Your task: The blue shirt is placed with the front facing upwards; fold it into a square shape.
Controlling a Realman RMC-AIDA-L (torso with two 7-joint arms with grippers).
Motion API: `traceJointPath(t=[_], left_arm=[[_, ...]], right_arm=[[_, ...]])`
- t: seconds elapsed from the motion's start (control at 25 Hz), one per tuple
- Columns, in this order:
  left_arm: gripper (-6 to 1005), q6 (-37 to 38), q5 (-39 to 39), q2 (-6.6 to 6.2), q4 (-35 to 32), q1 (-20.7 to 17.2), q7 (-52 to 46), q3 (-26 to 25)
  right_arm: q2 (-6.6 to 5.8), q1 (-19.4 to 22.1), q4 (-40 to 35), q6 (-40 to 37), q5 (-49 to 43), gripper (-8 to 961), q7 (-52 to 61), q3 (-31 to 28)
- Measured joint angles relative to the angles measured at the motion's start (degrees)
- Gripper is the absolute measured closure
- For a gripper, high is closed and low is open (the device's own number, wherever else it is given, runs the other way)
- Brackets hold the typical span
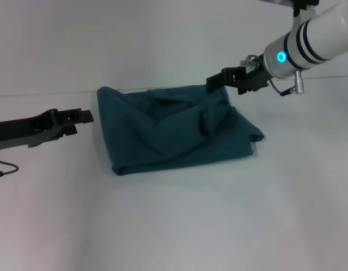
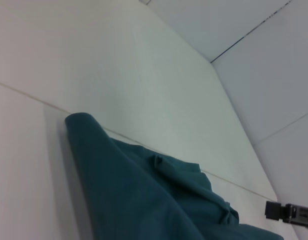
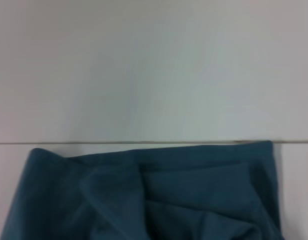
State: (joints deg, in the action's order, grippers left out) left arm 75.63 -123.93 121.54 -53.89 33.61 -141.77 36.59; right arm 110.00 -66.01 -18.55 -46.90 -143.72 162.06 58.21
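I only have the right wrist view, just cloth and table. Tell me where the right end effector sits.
Observer: The right end effector is at the far right corner of the blue shirt.
Operator: Report the left one.
Observer: The left end effector hovers just off the shirt's left edge, apart from the cloth.
Operator: Give me the near edge.
Observer: It is a rounded fold, and the bundle is roughly square but rumpled on top.
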Motion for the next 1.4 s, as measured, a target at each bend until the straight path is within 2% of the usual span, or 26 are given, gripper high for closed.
traceJointPath(t=[0.4, 0.84, 1.08, 1.4], left_arm=[[366, -1.41, 0.01, 0.73, 0.29, 0.94, 0.11, 0.16], [367, -3.36, 0.01, 1.53, 0.72, 2.14, 0.44, 0.42], [367, -4.54, -0.11, 2.22, 0.80, 3.27, 0.56, 0.77], [367, -7.02, -0.08, 2.29, 3.28, 5.12, 0.62, 2.94]], right_arm=[[-0.13, 2.11, 0.86, 3.10, -0.78, 28, 2.68, -0.24], [2.20, 2.89, 1.98, 9.66, -0.32, 30, 2.98, -0.41], [2.80, 2.42, 4.44, 13.26, -0.25, 32, 3.00, -0.76], [4.12, 3.66, 5.19, 16.70, -0.19, 33, 2.93, -1.79]])
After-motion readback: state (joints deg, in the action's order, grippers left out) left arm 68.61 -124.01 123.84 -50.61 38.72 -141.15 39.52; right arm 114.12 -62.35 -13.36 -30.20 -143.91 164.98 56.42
